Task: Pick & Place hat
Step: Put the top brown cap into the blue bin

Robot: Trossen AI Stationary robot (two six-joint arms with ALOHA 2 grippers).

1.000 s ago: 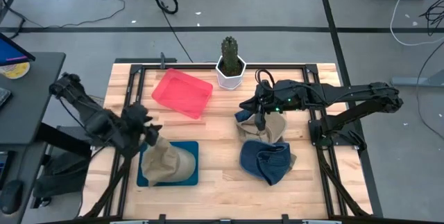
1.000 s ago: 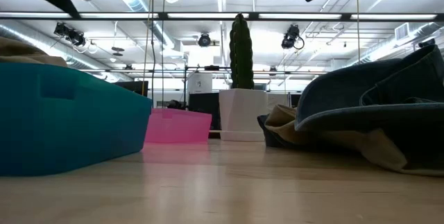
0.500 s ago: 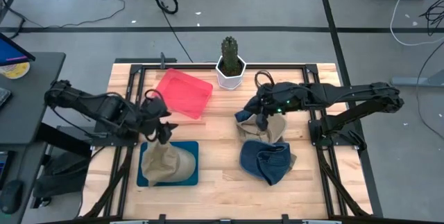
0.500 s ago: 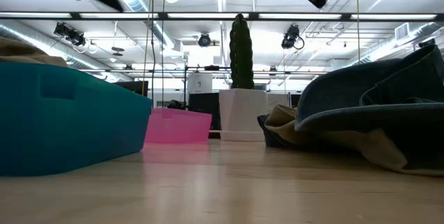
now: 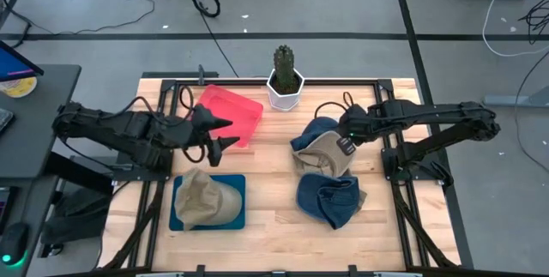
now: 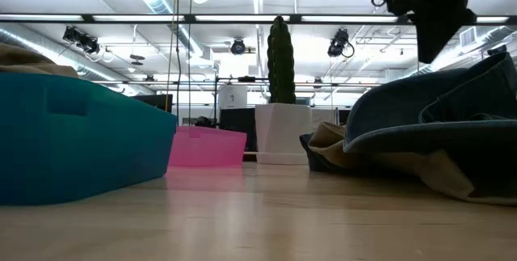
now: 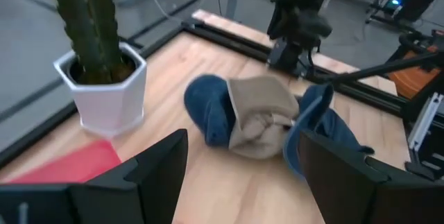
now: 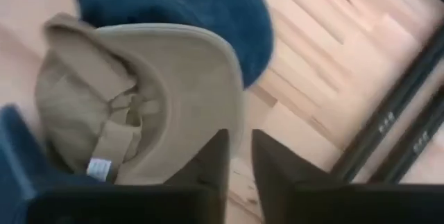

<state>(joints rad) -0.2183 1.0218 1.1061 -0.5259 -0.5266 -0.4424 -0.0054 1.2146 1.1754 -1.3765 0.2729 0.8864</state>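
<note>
The left arm reaches in from the table's left edge, stretched nearly level toward the middle, its links folded low over the left half. The left claw [image 5: 221,134] hangs above the table with its two dark fingers [image 7: 156,175] spread wide apart, holding nothing. The right arm comes in from the right edge, elbow bent near that edge and forearm pointing toward the table's centre. The right claw [image 5: 345,144] has its fingers [image 8: 215,165] drawn close together with only a narrow gap between them.
</note>
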